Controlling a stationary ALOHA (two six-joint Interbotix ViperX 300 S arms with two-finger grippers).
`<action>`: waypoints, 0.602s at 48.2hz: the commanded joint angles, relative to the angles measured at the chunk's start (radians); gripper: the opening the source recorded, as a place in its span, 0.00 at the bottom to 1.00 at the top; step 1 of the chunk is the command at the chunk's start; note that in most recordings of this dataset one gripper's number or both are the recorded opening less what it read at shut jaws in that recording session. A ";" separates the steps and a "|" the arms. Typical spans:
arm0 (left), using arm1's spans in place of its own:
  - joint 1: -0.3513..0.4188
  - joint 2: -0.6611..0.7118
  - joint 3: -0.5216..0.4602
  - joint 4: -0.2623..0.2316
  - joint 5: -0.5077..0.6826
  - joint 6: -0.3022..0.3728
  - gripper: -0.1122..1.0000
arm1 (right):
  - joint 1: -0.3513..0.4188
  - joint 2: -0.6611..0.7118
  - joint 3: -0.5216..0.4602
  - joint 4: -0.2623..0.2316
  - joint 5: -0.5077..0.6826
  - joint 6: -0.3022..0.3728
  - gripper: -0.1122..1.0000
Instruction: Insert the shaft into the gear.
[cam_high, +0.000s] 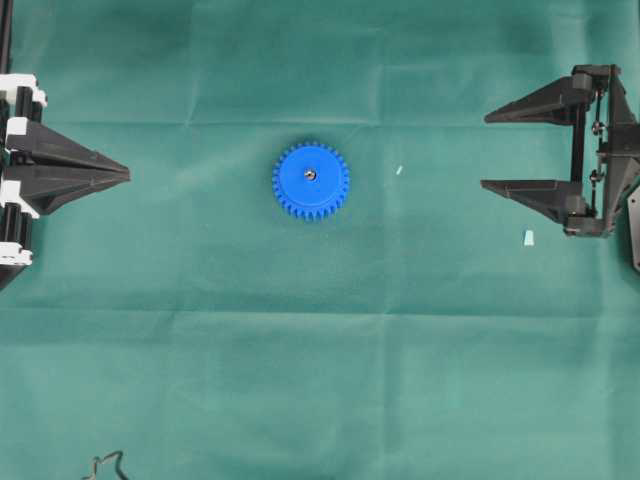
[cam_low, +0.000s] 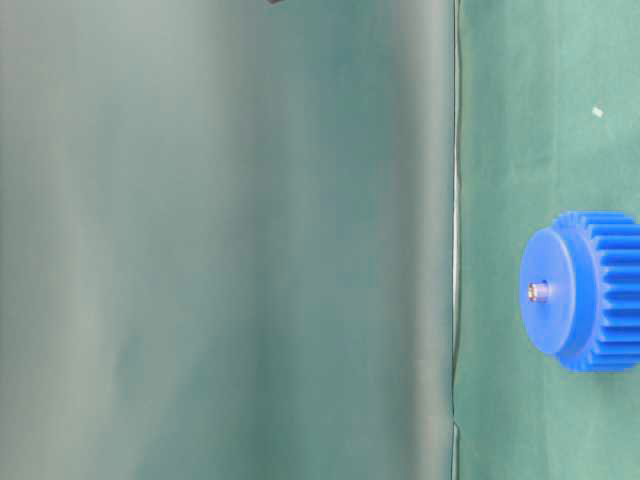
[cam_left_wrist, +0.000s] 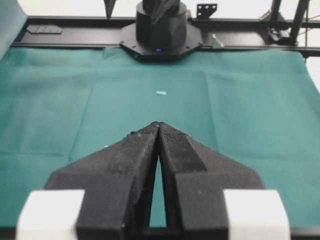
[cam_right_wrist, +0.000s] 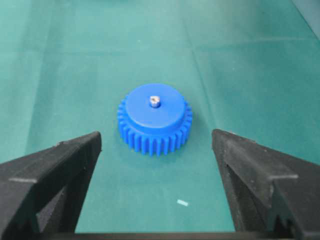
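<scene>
The blue gear (cam_high: 311, 180) lies flat on the green cloth at the middle of the table. The silvery shaft (cam_high: 310, 174) stands in its centre hole. From table level the shaft (cam_low: 537, 291) pokes a little out of the gear (cam_low: 590, 290). My left gripper (cam_high: 128, 173) is shut and empty at the left edge, well away from the gear; its tips (cam_left_wrist: 159, 123) meet. My right gripper (cam_high: 485, 151) stands open and empty at the right. In the right wrist view the gear (cam_right_wrist: 155, 117) with the shaft (cam_right_wrist: 154, 102) sits ahead of the right gripper (cam_right_wrist: 156, 141), between its spread fingers.
A small pale bit (cam_high: 398, 170) lies on the cloth between the gear and the right gripper. A pale wedge-shaped bit (cam_high: 528, 237) lies near the right gripper. A dark cable (cam_high: 105, 465) shows at the front left edge.
</scene>
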 joint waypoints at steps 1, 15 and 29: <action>-0.002 0.006 -0.026 0.003 -0.006 0.000 0.10 | 0.002 0.000 -0.012 0.002 -0.015 -0.002 0.94; -0.002 0.011 -0.026 0.003 -0.002 0.000 0.10 | 0.002 0.002 -0.014 0.002 -0.021 -0.002 0.94; -0.002 0.011 -0.026 0.003 -0.002 0.000 0.10 | 0.002 0.002 -0.012 0.000 -0.021 -0.002 0.94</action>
